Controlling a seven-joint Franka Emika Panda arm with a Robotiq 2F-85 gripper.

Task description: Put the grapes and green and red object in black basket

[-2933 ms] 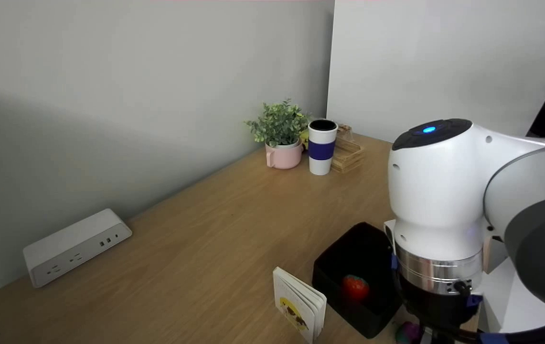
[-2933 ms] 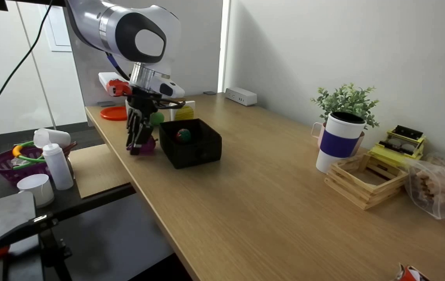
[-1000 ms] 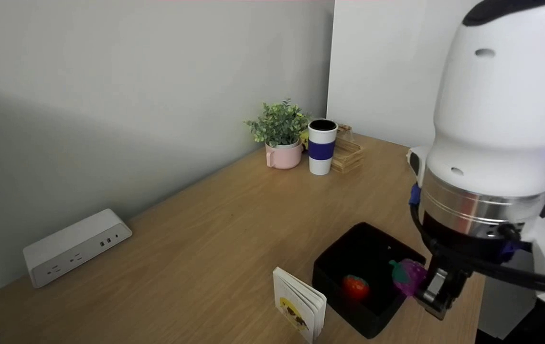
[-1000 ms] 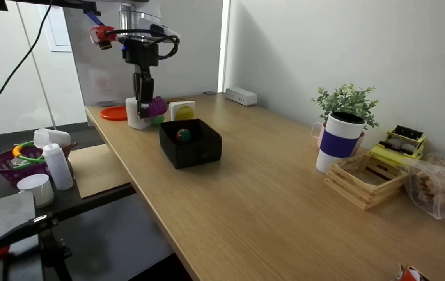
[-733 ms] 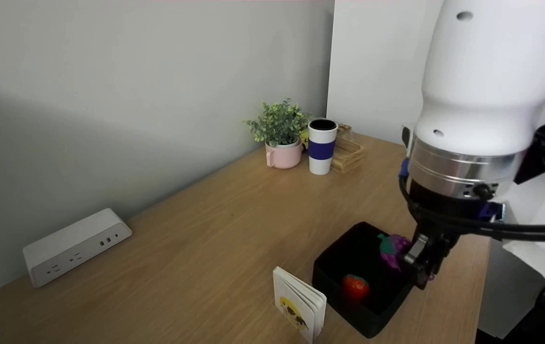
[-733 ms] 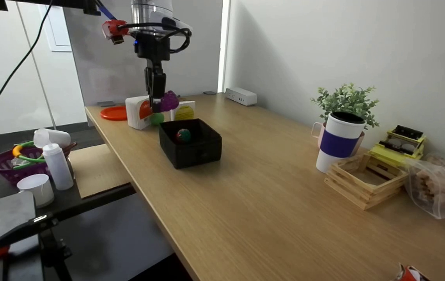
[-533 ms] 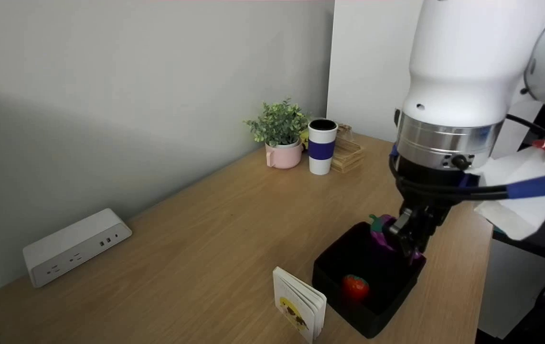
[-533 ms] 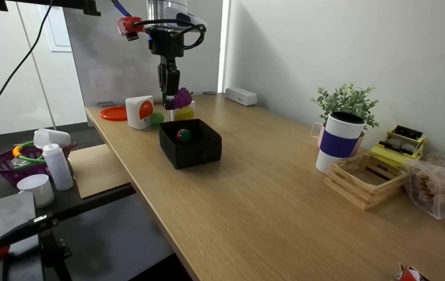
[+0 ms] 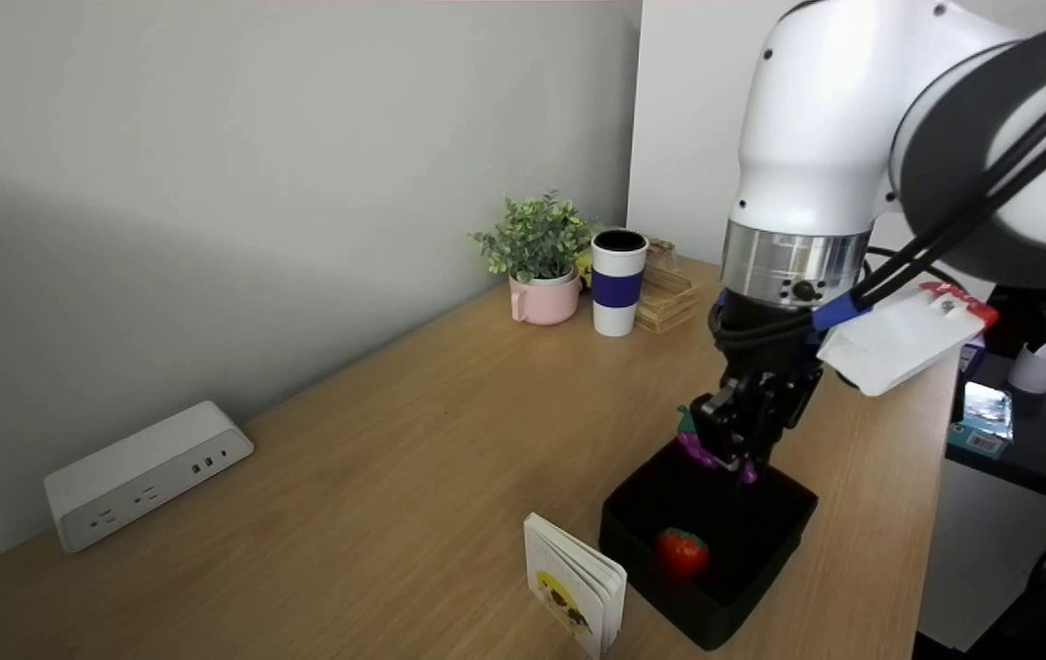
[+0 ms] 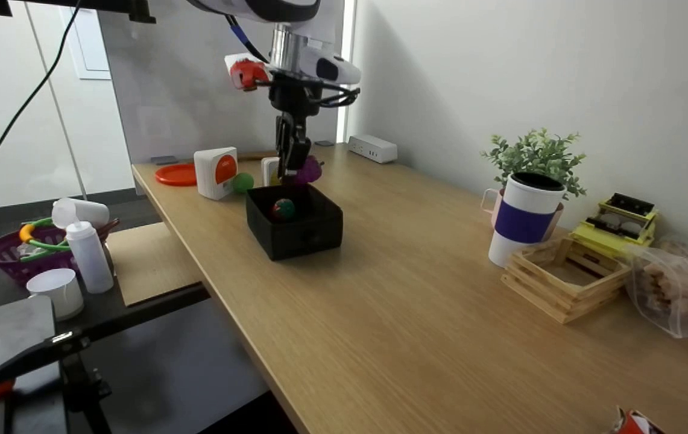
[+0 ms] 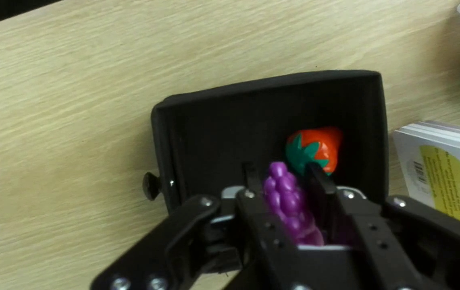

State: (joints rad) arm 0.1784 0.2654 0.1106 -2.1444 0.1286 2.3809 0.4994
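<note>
Wrist view, one basket (image 11: 221, 133), one strawberry (image 11: 321, 144) inside, one gripped grape bunch (image 11: 288, 197)

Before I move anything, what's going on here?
The black two-fingered robot gripper holds the purple bunch of lumpy toy grapes up over the square, matte-black basket. It has not let go yet. The shiny red toy strawberry with green leaves already lies inside the basket. A small white board book with a yellow patch stands beside the basket on the light wooden table.
</note>
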